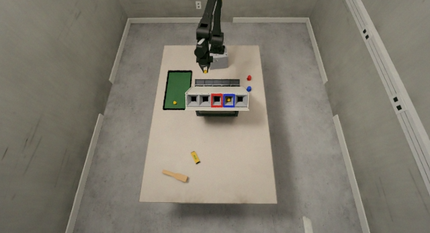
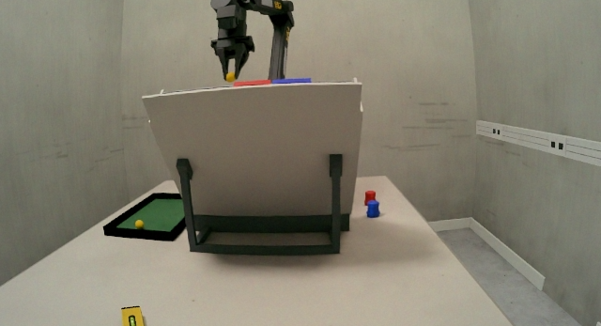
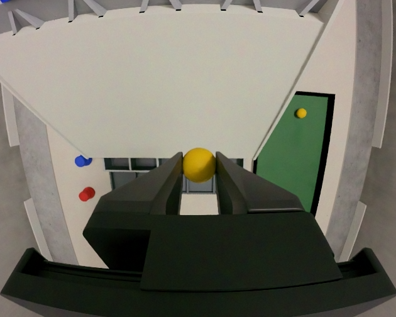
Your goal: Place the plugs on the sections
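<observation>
My gripper [image 1: 205, 71] [image 2: 230, 75] [image 3: 198, 158] is shut on a yellow marble [image 1: 205, 72] [image 2: 230, 77] [image 3: 198, 165]. It hangs high behind the white cover [image 1: 218, 90] [image 2: 255, 143] [image 3: 157, 82], above the grey row of sections [image 1: 217, 82] [image 3: 129, 163]. The red-banded funnel [image 1: 216, 100] [image 2: 252, 83] looks empty. The blue-banded funnel [image 1: 228, 100] [image 2: 291, 81] has a yellow marble [image 1: 228, 99] sitting in its mouth. The red plug [image 1: 248, 78] [image 2: 370, 197] [image 3: 86, 194] and blue plug [image 1: 248, 88] [image 2: 373, 209] [image 3: 82, 160] stand on the table beside the rig.
A green tray with a black rim [image 1: 164, 92] [image 2: 141, 234] [image 3: 322, 153] holds one yellow marble [image 1: 175, 102] [image 2: 139, 224] [image 3: 300, 112]. A yellow block [image 1: 195, 157] [image 2: 131, 316] and a wooden spatula [image 1: 175, 175] lie near the table's front.
</observation>
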Tool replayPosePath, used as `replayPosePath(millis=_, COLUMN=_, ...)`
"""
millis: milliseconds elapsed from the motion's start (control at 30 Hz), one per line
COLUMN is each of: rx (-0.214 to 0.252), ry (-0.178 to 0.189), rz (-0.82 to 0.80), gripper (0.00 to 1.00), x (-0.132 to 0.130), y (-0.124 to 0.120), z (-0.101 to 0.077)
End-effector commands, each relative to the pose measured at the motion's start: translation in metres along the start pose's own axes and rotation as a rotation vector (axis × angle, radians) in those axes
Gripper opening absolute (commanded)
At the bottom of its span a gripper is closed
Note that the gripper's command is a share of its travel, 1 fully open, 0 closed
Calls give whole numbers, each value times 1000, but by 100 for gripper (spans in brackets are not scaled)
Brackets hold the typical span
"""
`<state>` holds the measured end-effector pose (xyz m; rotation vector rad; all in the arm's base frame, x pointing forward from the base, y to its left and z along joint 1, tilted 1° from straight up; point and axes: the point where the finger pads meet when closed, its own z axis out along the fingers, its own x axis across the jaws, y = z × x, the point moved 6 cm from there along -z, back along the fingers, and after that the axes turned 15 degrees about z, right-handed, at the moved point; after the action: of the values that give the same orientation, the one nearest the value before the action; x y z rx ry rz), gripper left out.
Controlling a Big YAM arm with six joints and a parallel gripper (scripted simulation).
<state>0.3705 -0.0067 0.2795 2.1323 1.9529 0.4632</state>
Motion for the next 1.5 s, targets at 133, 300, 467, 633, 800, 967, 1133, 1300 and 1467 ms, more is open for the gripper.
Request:
replayPosePath(millis=133, rx=-75, ry=6, rz=-4, gripper=0, x=6, y=23, z=-28)
replayPosePath(millis=300, rx=-75, ry=6, rz=-4, gripper=0, x=6, y=23, z=-28)
replayPosePath(millis=467, rx=-75, ry=6, rz=-4, gripper=0, x=6, y=24, z=-29)
replayPosePath(millis=633, rx=-75, ry=6, rz=-4, gripper=0, x=7, y=28, z=-34)
replayPosePath(millis=800, rx=-75, ry=6, rz=-4, gripper=0, x=8, y=33, z=-39)
replayPosePath(millis=967, rx=-75, ry=6, rz=-4, gripper=0, x=9, y=36, z=-43)
replayPosePath(millis=1133, rx=-73, ry=6, rz=-4, gripper=0, x=17, y=67, z=-25)
replayPosePath(millis=1300, rx=-70, ry=5, rz=-4, gripper=0, x=28, y=106, z=-2)
replayPosePath(millis=1467, rx=-68, ry=5, rz=-4, gripper=0, x=38, y=145, z=20)
